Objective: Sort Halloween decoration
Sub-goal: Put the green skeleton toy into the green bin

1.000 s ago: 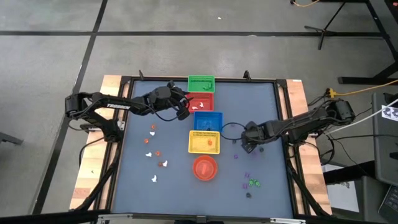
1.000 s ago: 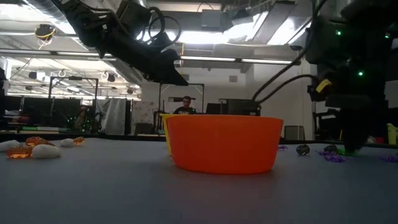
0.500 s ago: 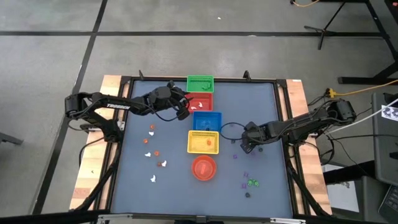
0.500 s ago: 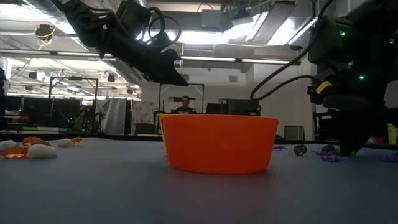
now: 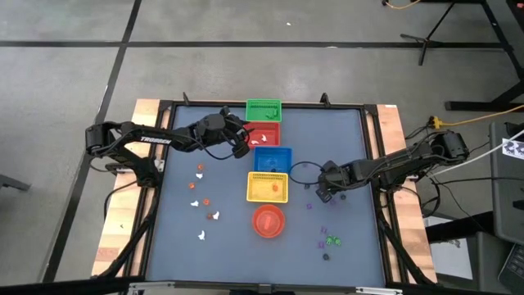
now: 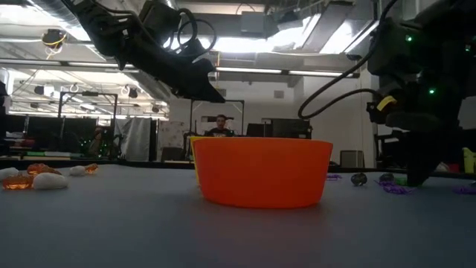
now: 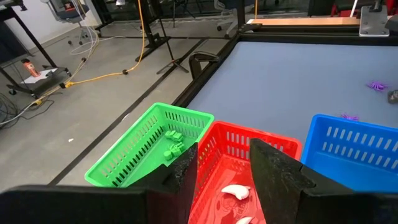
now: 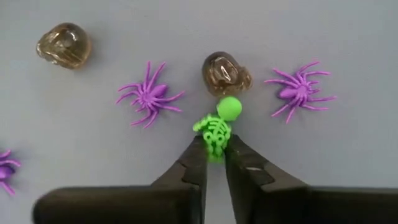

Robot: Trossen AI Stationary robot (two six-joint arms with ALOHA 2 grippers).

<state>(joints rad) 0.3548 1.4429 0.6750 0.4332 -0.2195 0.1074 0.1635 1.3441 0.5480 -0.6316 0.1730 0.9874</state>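
Note:
The Halloween decoration lies in two scatters: orange and white trinkets (image 5: 201, 192) at the left, purple, dark and green ones (image 5: 329, 239) at the right. My right gripper (image 8: 213, 155) points down at the table right of the yellow basket (image 5: 268, 187), shut on a tiny green skeleton (image 8: 219, 124). The skeleton lies flat between two purple spiders (image 8: 149, 94), beside a brownish skull (image 8: 227, 73). My left gripper (image 7: 224, 168) hangs open and empty above the red basket (image 7: 249, 155), which holds white pieces (image 7: 236, 193). My right gripper pinches the green skeleton's lower body and legs (image 8: 214, 144) between its two fingertips (image 8: 196, 163). The fingers come from above, pointing down. The skeleton lies on the table, its round head (image 8: 230, 107) sticking out beyond the fingertips toward the skull.
Green (image 5: 264, 109), red, blue (image 5: 273, 159) and yellow baskets stand in a row down the table's middle, with a round orange bowl (image 5: 268, 220) at the near end. A second brownish skull (image 8: 63, 45) lies close to my right gripper. A person shows in the room far behind the table.
My right gripper has stayed over the same spot and its lower end looks narrower in the low view: it has shut. My left gripper has kept still over the red basket.

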